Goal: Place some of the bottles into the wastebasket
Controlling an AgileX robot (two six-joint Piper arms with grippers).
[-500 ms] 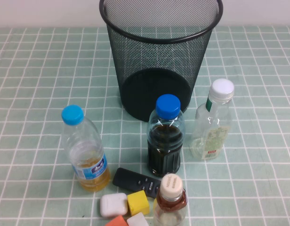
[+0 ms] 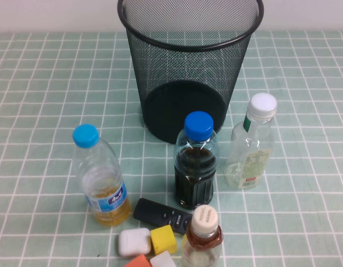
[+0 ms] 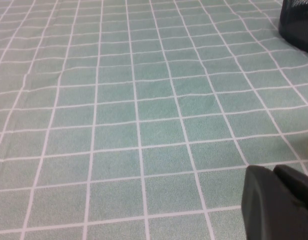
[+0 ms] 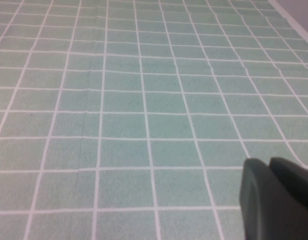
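A: None binned yet. Wastebasket (image 2: 191, 67) empty, upright at far middle of bench (image 2: 43, 78). Amber bottle (image 2: 202, 239) at near edge, clear white-capped bottle (image 2: 250, 146) just right of bin, both standing.

B: Other containers?

A: Blue-capped bottle (image 2: 195, 164) of dark liquid in front of bin; light-blue-capped bottle (image 2: 100, 178) with some yellowish liquid, to the left. Clear one nearly empty.

B: Tools?

A: Left tool (image 3: 279, 202) closed, holding nothing, low over bare bench. Right tool (image 4: 276, 197) likewise closed, empty. All work outstanding.
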